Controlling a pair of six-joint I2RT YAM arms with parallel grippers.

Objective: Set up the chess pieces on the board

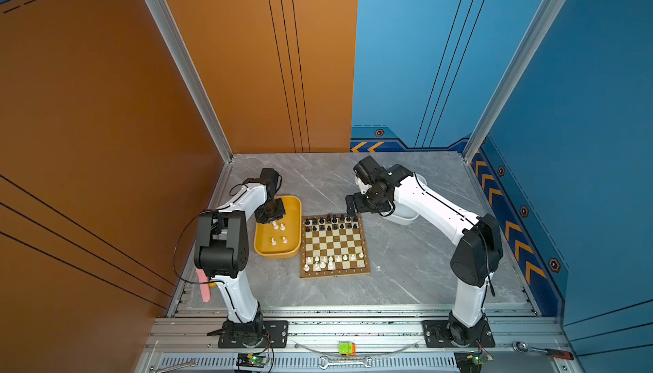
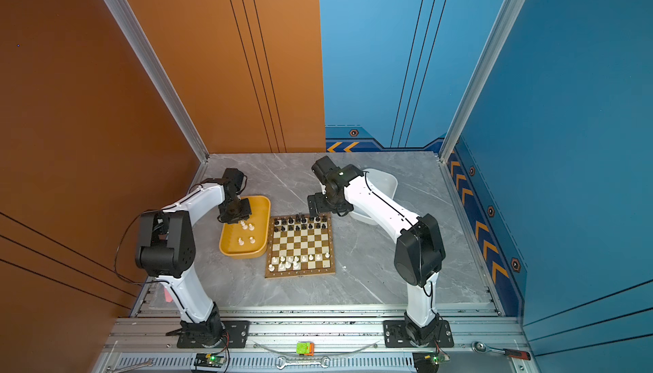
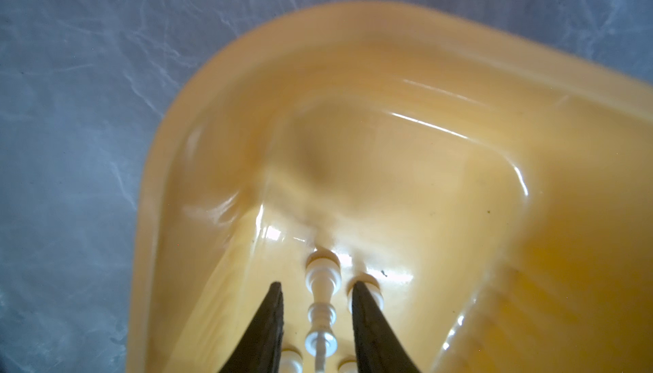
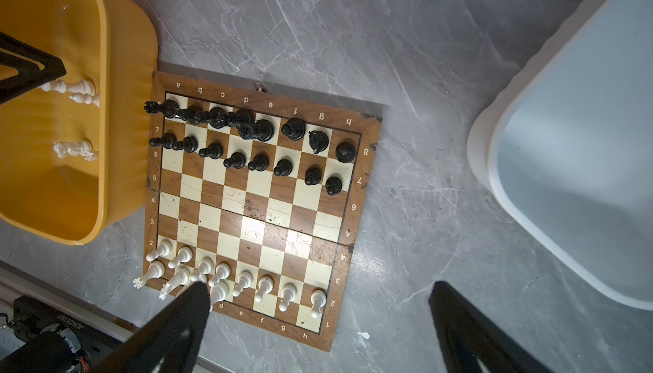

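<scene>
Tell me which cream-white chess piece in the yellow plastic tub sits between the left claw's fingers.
The tall collared piece, centred in the left claw; the other three stand outside the gap.

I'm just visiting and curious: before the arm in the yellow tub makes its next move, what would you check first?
1. Left gripper astride a white piece in the yellow tub: ok.
2. Jaws shut on that piece: not ok, gaps show on both sides.
3. Fingers clear of the neighbouring piece: cannot tell.
4. Right gripper open, empty, away from the tub: ok.
5. Board has free squares in white's near row: ok.
</scene>
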